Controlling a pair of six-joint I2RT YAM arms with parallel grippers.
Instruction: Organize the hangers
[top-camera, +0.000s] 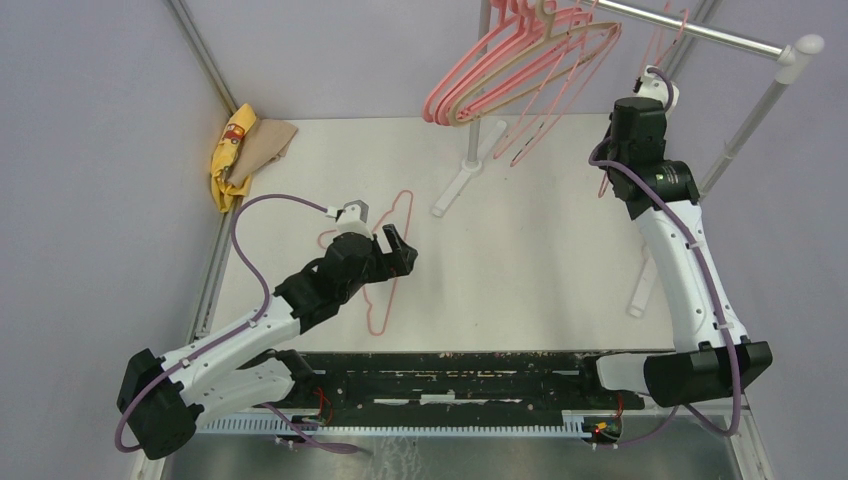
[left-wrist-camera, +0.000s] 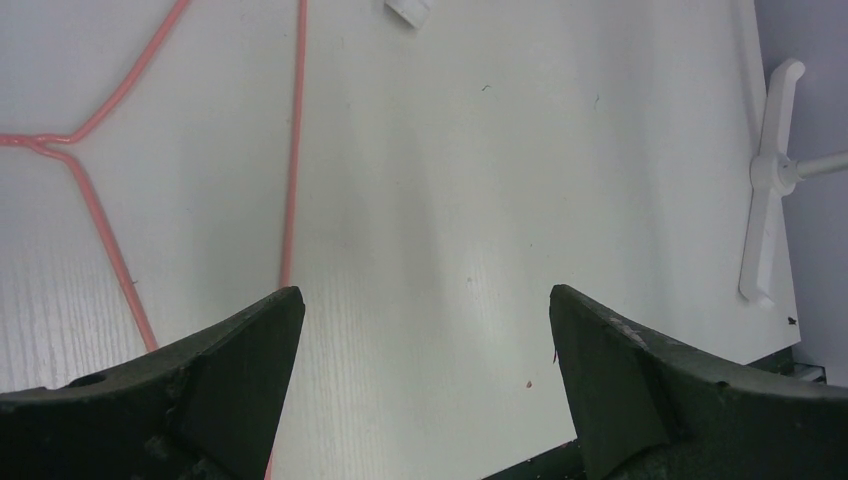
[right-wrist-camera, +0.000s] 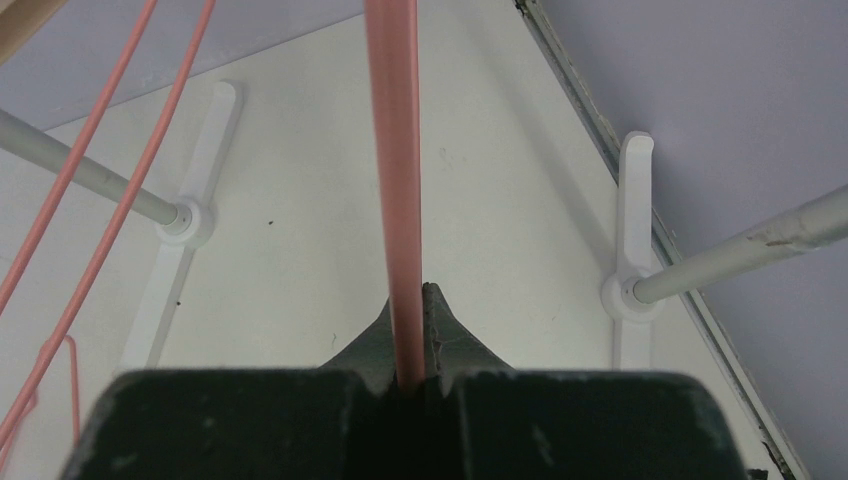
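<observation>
Hangers bunch at the rail's left end. One thin wire hanger lies on the table by my wide-open left gripper. The right wrist view shows my right gripper clamped on a pink hanger.

Hanger on table, left of stand

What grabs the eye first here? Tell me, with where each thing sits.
A bunch of pink and beige hangers dangles from the rail at the far edge. The right end effector, up near that rail, is shut on a pink hanger. One thin pink wire hanger lies flat on the table by the open left end effector.
</observation>
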